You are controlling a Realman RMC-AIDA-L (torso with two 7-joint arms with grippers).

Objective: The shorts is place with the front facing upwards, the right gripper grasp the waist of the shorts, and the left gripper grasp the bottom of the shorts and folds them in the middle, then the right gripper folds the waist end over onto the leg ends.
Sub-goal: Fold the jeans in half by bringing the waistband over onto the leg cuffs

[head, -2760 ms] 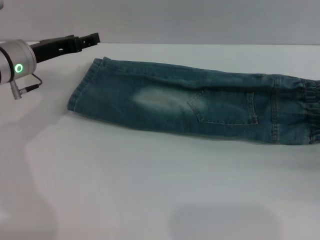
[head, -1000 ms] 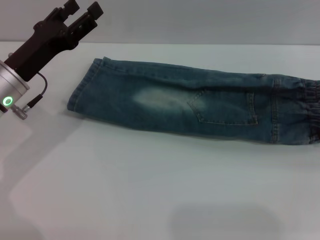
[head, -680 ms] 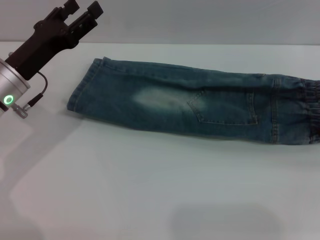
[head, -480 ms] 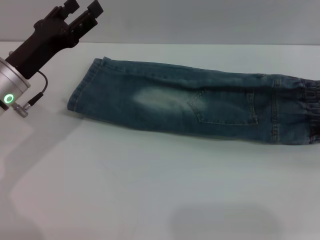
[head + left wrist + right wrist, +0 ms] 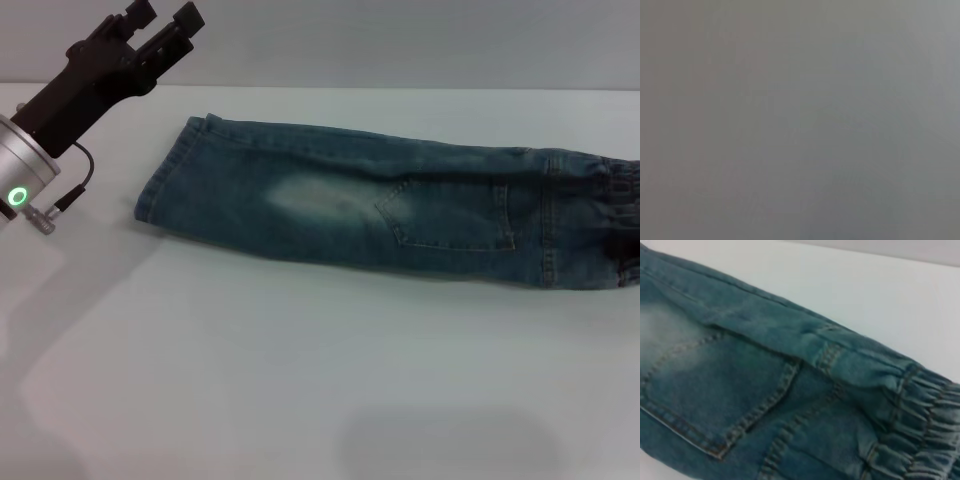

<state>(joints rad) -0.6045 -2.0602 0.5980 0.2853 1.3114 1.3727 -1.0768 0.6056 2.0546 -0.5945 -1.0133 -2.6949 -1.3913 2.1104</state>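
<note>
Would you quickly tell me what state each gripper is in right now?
Left gripper: jaws open, holding nothing, raised beyond the leg ends of the shorts.
Right gripper: not in view; only a dark shadow lies on the waist.

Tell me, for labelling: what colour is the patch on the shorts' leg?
A faded whitish patch on blue denim, clearest in the head view.

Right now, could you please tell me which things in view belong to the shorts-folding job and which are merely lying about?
Belonging to the job:
- denim shorts
- waist
- leg ends
- left end effector, raised beyond the leg ends

Just there:
- white table; nothing else lies on it
</note>
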